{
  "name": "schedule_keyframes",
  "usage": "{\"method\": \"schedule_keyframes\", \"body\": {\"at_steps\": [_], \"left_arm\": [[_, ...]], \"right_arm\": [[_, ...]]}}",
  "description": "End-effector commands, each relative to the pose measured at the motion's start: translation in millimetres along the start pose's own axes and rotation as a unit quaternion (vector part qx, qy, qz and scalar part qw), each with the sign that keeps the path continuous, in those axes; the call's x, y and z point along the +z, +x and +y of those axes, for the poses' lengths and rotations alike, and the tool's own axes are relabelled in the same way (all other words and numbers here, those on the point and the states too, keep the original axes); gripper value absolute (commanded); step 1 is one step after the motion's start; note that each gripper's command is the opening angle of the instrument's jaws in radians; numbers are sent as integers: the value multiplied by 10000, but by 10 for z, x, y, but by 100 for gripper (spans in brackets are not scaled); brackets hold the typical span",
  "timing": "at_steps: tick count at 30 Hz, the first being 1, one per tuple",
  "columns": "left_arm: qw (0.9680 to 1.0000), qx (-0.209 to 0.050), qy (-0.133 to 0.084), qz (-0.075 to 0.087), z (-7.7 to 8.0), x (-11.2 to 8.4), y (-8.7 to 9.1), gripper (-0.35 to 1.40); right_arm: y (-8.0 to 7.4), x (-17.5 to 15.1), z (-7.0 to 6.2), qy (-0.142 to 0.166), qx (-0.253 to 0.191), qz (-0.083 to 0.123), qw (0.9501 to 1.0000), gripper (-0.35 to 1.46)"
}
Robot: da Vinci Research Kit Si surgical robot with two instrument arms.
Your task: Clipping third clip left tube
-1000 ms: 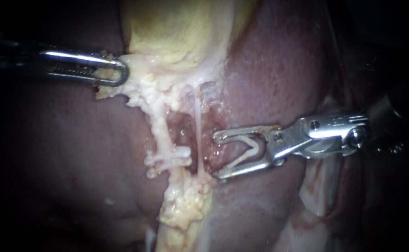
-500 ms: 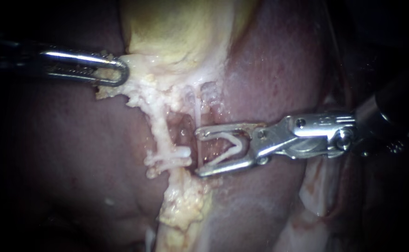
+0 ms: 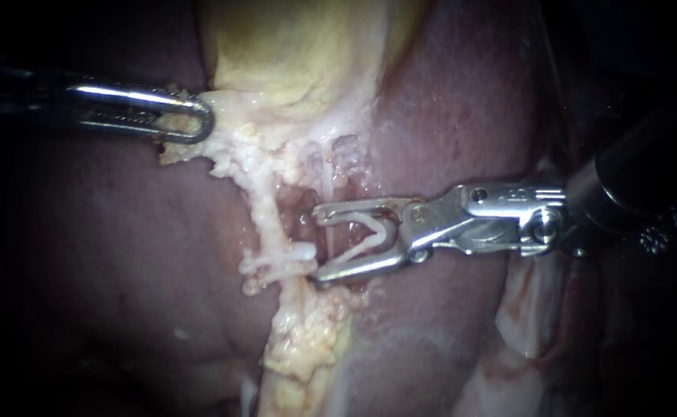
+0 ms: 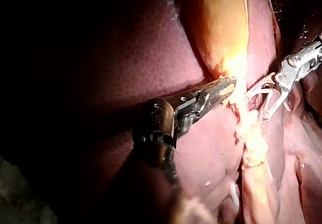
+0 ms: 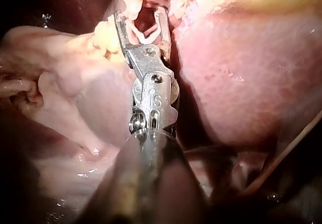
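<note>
The left tube [image 3: 267,220] is a pale lumpy cord running down from the gallbladder [image 3: 292,54]. Two white clips [image 3: 288,252] sit across it. My right instrument [image 3: 319,245] comes in from the right with its jaws open and a white V-shaped clip [image 3: 369,235] seated between them. Its jaw tips lie just right of the left tube, beside the two clips. A thin pale strand, the right tube [image 3: 327,181], passes between the open jaws. My left instrument [image 3: 191,117] is shut on pale tissue at the gallbladder's lower edge. The right wrist view shows the open jaws of my right instrument [image 5: 141,15] holding the clip [image 5: 143,32].
Dark red liver [image 3: 462,108] surrounds the tubes on both sides. Yellowish fatty tissue [image 3: 303,332] hangs below the clips. In the left wrist view my left instrument [image 4: 224,90] holds tissue under the gallbladder [image 4: 221,22], with my right instrument [image 4: 261,103] beside it.
My right instrument has moved left with its clip. Its open jaws now straddle the thin strand and reach the clipped left tube. The left instrument has stayed put.
</note>
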Motion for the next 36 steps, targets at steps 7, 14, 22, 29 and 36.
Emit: {"method": "schedule_keyframes", "body": {"at_steps": [7, 14, 22, 29, 36], "left_arm": [[10000, 1, 3, 1, 0, 0, -1, -35], [10000, 2, 4, 1, 0, 1, -1, -35], [10000, 4, 7, 2, -1, 2, -1, -35], [10000, 6, -4, -3, -1, 3, -2, -35], [10000, 9, -14, -9, -2, 4, -3, -35]], "right_arm": [[-5, 5, 12, 21, 62, 8, 10000, 47], [-2, 16, 19, 230, 256, 267, 9991, 47], [7, 37, 22, 538, 426, 550, 9961, 46], [14, 52, 21, 570, 474, 624, 9953, 46], [22, 65, 20, 582, 503, 686, 9947, 46]]}}
